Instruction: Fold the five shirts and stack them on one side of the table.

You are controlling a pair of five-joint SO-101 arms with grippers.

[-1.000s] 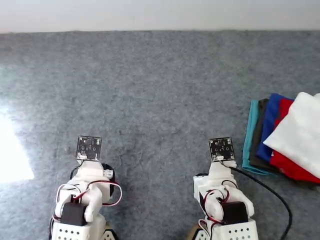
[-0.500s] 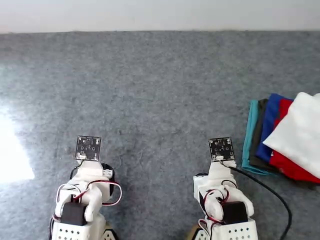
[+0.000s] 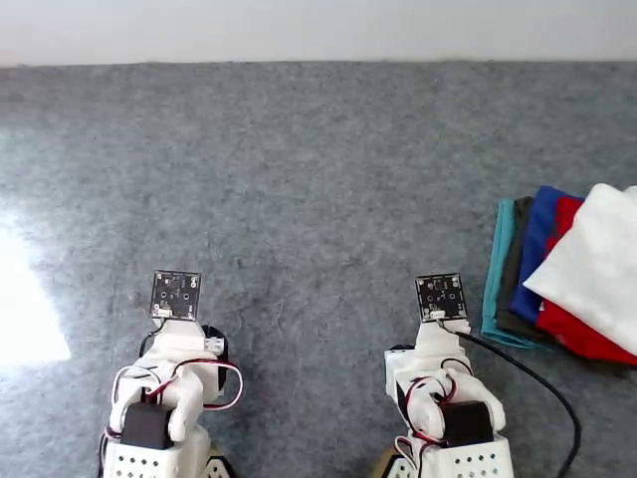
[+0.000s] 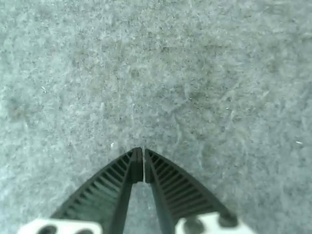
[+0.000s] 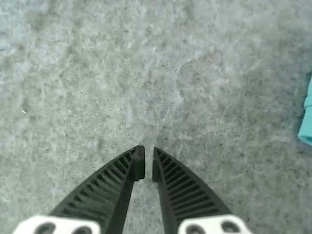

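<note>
The left gripper point(image 4: 143, 166) has its black ribbed jaws pressed tip to tip on nothing. The right gripper point(image 5: 148, 168) is all but closed, a sliver between its tips, and also empty. Both hang over the grey felt-covered table point(image 3: 318, 169). The fanned stack of five folded cloth shirts point(image 3: 595, 267), white on top, lies at the table's right edge. Its long edges run roughly away from the arms. It sits near the right arm and well apart from the left, so any last tidying likely falls to the right.

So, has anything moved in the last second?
Nothing visibly changed. The left claw and right claw hang over the grey table as before, and the stack of folded shirts lies where it was.
</note>
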